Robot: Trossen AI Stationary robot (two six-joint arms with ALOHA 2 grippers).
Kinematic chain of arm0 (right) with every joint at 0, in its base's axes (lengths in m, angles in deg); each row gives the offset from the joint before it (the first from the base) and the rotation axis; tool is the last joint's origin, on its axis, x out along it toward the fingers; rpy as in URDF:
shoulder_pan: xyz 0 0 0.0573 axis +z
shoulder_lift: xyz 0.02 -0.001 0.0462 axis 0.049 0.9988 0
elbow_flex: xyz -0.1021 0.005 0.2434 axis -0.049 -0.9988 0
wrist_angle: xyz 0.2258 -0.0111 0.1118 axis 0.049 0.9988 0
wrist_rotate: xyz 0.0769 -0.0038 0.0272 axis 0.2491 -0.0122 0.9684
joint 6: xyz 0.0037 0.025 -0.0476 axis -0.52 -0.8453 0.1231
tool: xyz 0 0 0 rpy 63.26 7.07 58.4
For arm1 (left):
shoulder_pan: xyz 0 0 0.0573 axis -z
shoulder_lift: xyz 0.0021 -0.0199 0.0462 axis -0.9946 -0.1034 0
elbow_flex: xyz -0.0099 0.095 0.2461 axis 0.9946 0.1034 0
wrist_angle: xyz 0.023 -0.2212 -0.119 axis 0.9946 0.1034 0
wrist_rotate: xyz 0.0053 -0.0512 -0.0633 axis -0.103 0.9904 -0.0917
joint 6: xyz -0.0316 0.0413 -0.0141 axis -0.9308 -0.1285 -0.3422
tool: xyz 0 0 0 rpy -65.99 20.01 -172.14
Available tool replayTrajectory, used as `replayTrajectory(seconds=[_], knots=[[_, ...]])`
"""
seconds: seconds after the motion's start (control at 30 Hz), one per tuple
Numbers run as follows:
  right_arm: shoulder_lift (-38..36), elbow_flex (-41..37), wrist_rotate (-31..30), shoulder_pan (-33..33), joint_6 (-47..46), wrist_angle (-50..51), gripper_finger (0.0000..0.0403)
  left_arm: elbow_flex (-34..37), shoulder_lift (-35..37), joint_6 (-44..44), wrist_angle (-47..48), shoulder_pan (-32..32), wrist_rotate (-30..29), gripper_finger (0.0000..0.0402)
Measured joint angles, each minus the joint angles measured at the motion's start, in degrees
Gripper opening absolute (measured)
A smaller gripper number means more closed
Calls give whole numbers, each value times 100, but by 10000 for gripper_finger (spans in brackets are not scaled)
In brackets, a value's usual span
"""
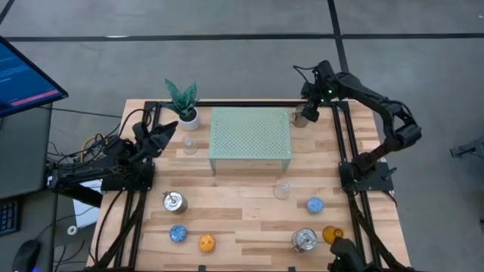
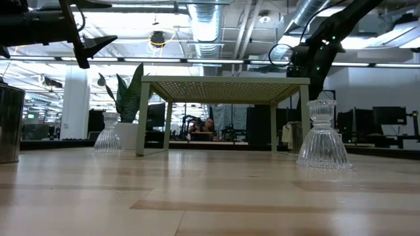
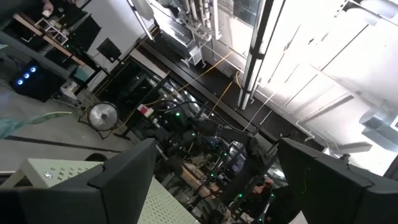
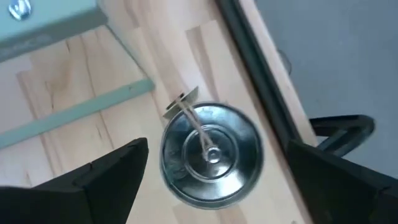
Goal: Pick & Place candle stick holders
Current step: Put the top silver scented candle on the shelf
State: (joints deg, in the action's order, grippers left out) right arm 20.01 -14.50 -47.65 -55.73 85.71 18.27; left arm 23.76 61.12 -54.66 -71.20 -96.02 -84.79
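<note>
High view: the right gripper [image 1: 308,112] hangs with fingers spread wide over a silver holder [image 1: 301,119] at the far right corner of the pale green stand [image 1: 250,138]. The left gripper [image 1: 168,131], also wide and empty, hovers near a clear glass holder [image 1: 190,143] left of the stand. Other holders sit along the table's near side.

Low view: two glass holders [image 2: 323,136] flank the stand.

Right wrist view: the silver holder [image 4: 211,153] lies between the spread fingers [image 4: 106,177], untouched.

In the low view a silver holder [image 2: 9,124] is cut off by the left edge. The stand [image 4: 43,25] is cropped in the right wrist view.
</note>
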Motion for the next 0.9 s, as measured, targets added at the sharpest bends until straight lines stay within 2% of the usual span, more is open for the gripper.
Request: replayTrajectory(seconds=[0.27,0.7,0.9], knots=[[467,-2,-105,-9,2,-40,374,0,0,-1,-17,-1,139,337],[491,-3,-135,-42,-6,-69,374,0,0,-4,-39,0,136,337],[491,2,170,-76,-198,-71,374,0,0,-4,-39,-1,133,337]])
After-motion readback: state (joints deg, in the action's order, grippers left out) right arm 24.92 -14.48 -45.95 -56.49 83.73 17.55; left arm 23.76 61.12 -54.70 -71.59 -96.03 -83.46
